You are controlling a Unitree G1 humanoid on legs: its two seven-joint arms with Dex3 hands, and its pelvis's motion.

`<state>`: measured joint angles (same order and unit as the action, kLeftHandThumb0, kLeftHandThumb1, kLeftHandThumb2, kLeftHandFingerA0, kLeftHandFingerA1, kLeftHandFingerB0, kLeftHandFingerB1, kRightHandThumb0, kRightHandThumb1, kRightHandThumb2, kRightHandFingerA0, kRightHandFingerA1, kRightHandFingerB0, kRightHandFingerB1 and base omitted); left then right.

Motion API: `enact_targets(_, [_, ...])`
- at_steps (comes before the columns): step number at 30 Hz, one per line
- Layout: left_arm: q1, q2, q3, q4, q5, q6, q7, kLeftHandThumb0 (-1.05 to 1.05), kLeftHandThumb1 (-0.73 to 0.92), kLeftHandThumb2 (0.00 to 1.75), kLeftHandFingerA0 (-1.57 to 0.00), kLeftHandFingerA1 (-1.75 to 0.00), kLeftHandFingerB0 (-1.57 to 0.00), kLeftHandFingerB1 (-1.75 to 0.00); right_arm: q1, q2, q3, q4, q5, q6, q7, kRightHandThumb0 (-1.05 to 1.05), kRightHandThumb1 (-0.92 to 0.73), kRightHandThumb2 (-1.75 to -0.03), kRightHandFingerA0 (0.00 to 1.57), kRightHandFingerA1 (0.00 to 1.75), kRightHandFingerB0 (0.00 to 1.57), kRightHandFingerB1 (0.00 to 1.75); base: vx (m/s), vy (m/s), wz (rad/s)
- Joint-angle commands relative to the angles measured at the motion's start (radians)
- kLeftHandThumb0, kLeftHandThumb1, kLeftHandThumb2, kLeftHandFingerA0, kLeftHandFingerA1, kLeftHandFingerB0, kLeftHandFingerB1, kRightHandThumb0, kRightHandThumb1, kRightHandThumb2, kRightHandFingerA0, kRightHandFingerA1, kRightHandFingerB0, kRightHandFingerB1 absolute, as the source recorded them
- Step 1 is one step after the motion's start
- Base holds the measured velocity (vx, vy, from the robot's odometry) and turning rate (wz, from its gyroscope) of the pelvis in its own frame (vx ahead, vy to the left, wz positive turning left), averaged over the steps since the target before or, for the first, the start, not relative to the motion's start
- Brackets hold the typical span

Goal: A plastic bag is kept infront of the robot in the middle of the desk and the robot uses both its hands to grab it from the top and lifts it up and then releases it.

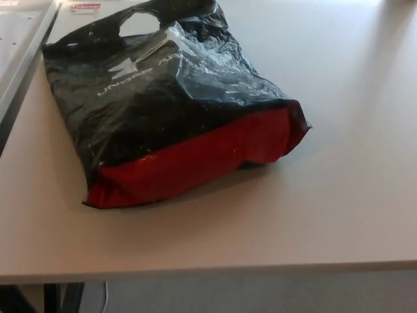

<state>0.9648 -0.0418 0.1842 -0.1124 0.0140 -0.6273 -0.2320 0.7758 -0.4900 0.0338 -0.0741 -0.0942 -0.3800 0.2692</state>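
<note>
While nothing of the robot can be seen anywhere in the head view, the plastic bag is laid out flat on the desk, a bit left of the middle and nearer the far side. Its black face is turned up, crinkled and shiny, with white lettering and a logo printed across it, though the letters are too smeared by glare to be read properly. A cut-out handle hole is seen at the far end of the bag. The red bottom panel is turned toward the camera, running from the near left corner up to the right corner. The finger state of either hand can't be told at all, since neither hand is in view, and the bag isn't held by anything. A second, lighter surface is parked just beside the desk at far left, possibly another table.
</note>
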Motion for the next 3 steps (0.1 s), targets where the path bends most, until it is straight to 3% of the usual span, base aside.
enact_targets(1, [0.008, 0.054, -0.020, 0.029, 0.070, -0.173, 0.003, -0.34, 0.60, 1.16, -0.02, -0.51, 0.00, -0.50, -0.021, -0.047, 0.014, 0.025, -0.102, -0.112, 0.006, -0.83, -0.66, -1.03, 0.08, 0.45, 0.00, 0.19, 0.00, 0.000, 0.00])
enact_targets(3, [0.009, 0.056, -0.022, 0.026, 0.071, -0.172, 0.006, -0.34, 0.59, 1.15, -0.02, -0.51, 0.00, -0.50, -0.021, -0.049, 0.014, 0.025, -0.107, -0.114, 0.004, -0.84, -0.66, -1.03, 0.08, 0.44, 0.02, 0.17, 0.00, 0.000, 0.00])
